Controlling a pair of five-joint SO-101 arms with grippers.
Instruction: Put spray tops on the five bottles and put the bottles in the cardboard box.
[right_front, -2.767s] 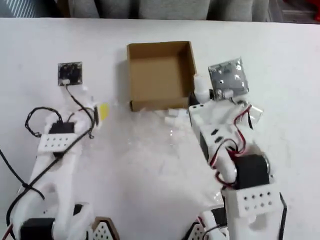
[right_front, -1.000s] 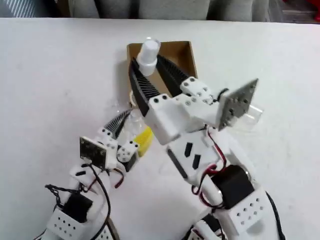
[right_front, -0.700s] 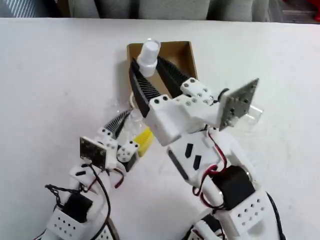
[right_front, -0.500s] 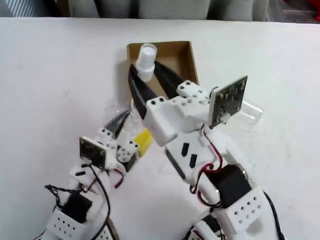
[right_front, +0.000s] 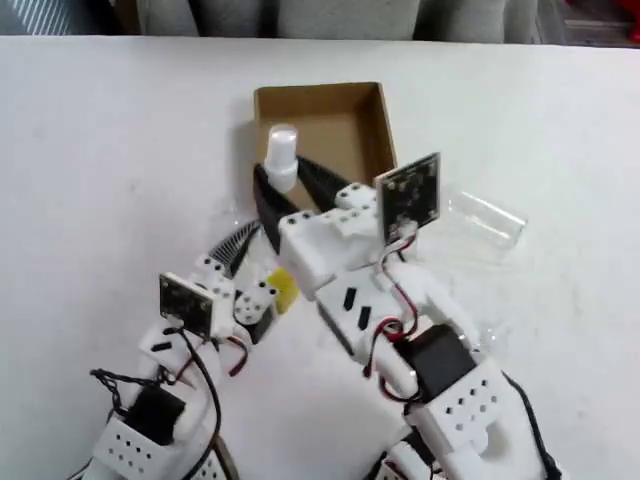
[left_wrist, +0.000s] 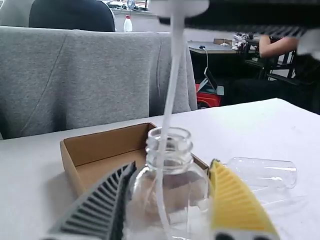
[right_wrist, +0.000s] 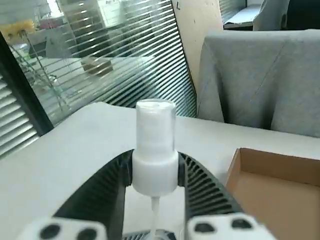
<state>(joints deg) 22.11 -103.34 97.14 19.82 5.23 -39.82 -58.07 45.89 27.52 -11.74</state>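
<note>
An upright clear bottle (left_wrist: 172, 192) stands with my left gripper (left_wrist: 172, 167) shut on it, one black and one yellow finger on either side, just in front of the cardboard box (right_front: 322, 120). Directly above it, my right gripper (right_front: 282, 172) is shut on a white spray top (right_front: 281, 155), also seen as the spray top (right_wrist: 154, 150) between black fingers. The top's thin dip tube (left_wrist: 167, 120) hangs down into the bottle's open neck. The box (left_wrist: 97, 150) has nothing in it.
Another clear bottle (right_front: 483, 222) without a top lies on its side on the table right of the box, the same bottle (left_wrist: 262, 172) lying beyond the yellow finger. Grey chair backs (left_wrist: 90, 75) stand past the table's far edge.
My right gripper has come down and back from over the box with the spray top, bringing its tube into the held bottle's neck. The left arm has kept still for the last second.
</note>
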